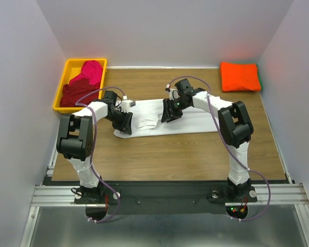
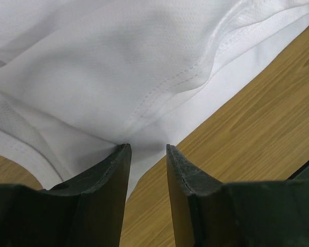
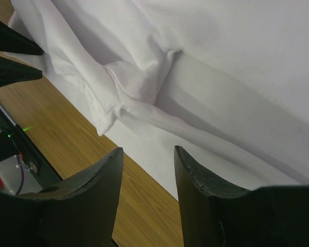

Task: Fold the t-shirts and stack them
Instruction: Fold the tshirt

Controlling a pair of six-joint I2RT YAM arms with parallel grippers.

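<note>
A wood-grain counter [image 1: 170, 154] sits boxed in by plain pale walls [image 1: 170, 31], with a yellow plastic bin [image 1: 74, 61] at its far left corner holding a crumpled dark red t-shirt [image 1: 74, 93] and a magenta t-shirt [image 1: 90, 72], and a folded bright orange t-shirt [image 1: 239, 76] lying at the far right corner. The white t-shirt [image 1: 195, 121] lies across the middle as a long, partly folded band, both arms bent over it. The left end effector [image 2: 144, 149] is at its left end, fingers narrowly parted at the hem, while the right end effector [image 3: 147, 152] hangs above a rumpled fold at its near edge, fingers moderately apart and holding nothing.
</note>
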